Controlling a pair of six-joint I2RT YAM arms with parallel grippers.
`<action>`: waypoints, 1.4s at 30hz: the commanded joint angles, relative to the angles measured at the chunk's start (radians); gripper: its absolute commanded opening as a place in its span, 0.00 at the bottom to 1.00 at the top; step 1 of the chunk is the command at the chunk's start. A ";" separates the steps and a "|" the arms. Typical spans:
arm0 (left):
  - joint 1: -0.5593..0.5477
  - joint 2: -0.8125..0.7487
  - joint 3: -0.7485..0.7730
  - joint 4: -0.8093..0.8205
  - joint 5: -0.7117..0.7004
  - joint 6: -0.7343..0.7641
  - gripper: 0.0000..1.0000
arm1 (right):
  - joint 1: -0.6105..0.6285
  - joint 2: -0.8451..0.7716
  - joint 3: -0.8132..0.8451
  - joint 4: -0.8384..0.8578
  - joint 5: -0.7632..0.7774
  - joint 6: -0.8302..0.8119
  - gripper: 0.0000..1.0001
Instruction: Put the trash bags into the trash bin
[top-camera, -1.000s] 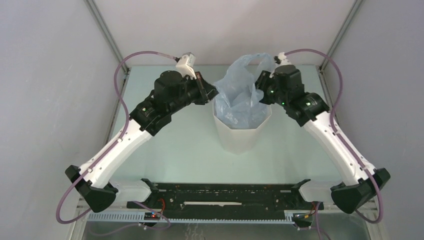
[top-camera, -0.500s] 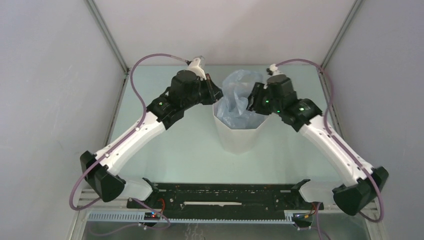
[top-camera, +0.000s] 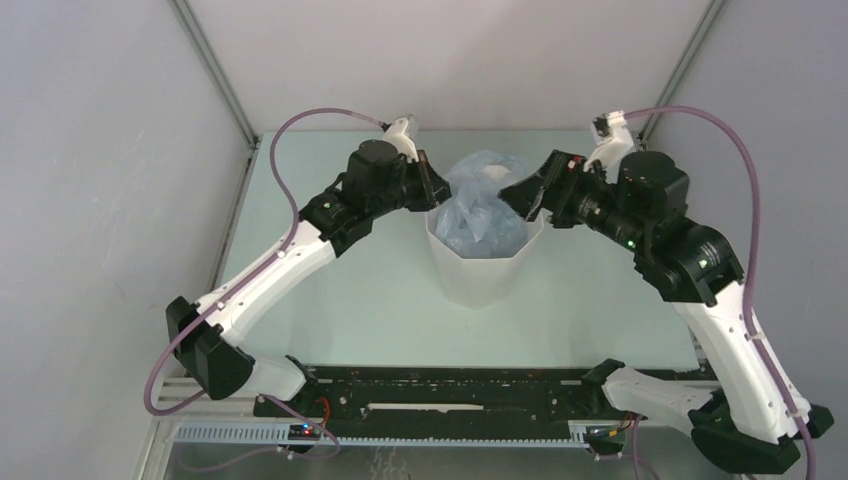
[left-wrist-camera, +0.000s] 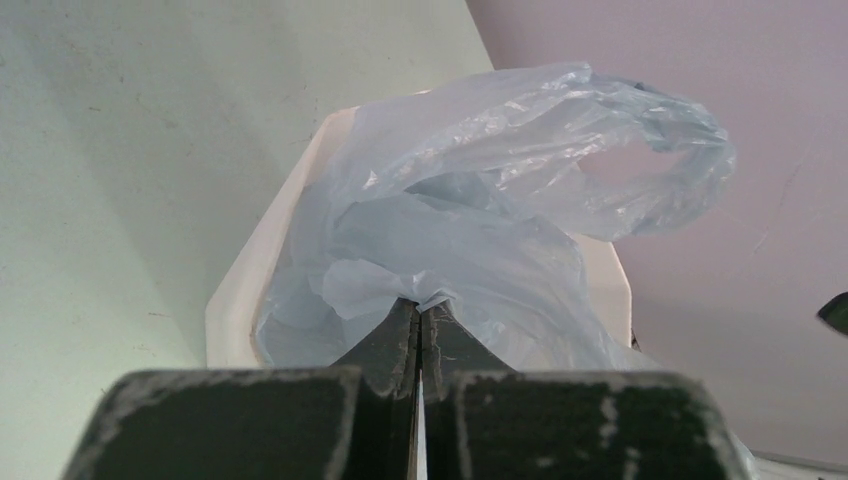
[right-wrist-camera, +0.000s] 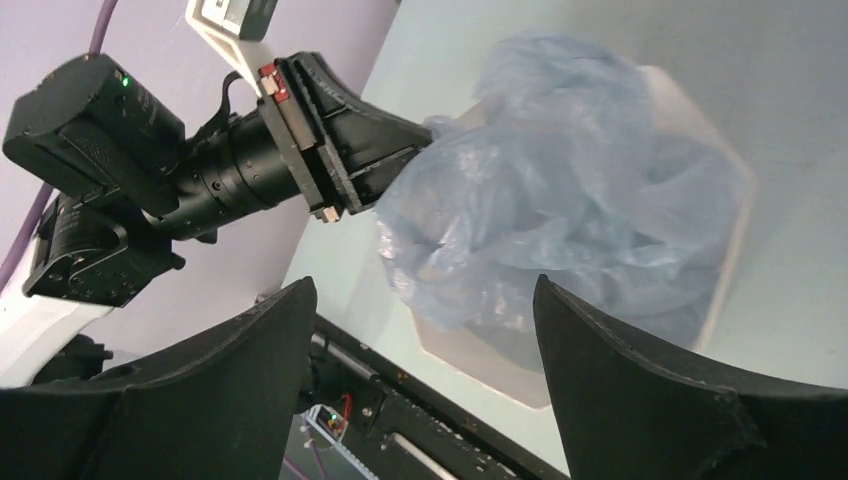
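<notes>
Top view, table as clock face, my arms' bases at 6 o'clock. The white, many-sided trash bin (top-camera: 487, 275) stands upright near the centre of the table (top-camera: 350, 290). The pale-blue trash bag (top-camera: 480, 215) sits mostly inside it, crumpled. Its wrinkled upper part and one handle loop rise above the rim toward 12 o'clock.

I see the left gripper (left-wrist-camera: 420, 312) at the bin's 10 o'clock rim. In the left wrist view its fingers are pressed together, pinching a small fold of the film at their tips. The right gripper (right-wrist-camera: 420, 290) is at the 2 o'clock rim. In its wrist view the two fingers stand wide apart and hold nothing, and the bag and the bin mouth lie beyond them.

Writing: a small red tab (right-wrist-camera: 268, 78) sits on the left gripper's body, and I cannot read any marking on it. The small circuit boards (top-camera: 300, 432) at 6 o'clock are also too small for me to read.

Surface and room: the tabletop is pale green and matte, with faint scuffs in the left wrist view. Plain grey walls (top-camera: 100, 150) enclose it on three sides. Metal frame posts (top-camera: 215, 70) run up at 11 and 1 o'clock. A black rail (top-camera: 450, 385) crosses the near edge at 6 o'clock. Purple cables (top-camera: 290, 130) loop from each wrist.
</notes>
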 joint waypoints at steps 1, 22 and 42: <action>-0.004 -0.041 0.006 0.035 0.035 -0.010 0.00 | 0.145 0.072 0.035 0.004 0.129 0.034 0.89; -0.009 -0.102 -0.046 -0.003 0.035 0.011 0.03 | 0.491 0.350 0.227 -0.174 0.759 -0.256 0.45; -0.010 0.066 0.397 -0.125 0.242 0.508 1.00 | 0.045 -0.177 -0.205 0.092 -0.106 0.051 0.00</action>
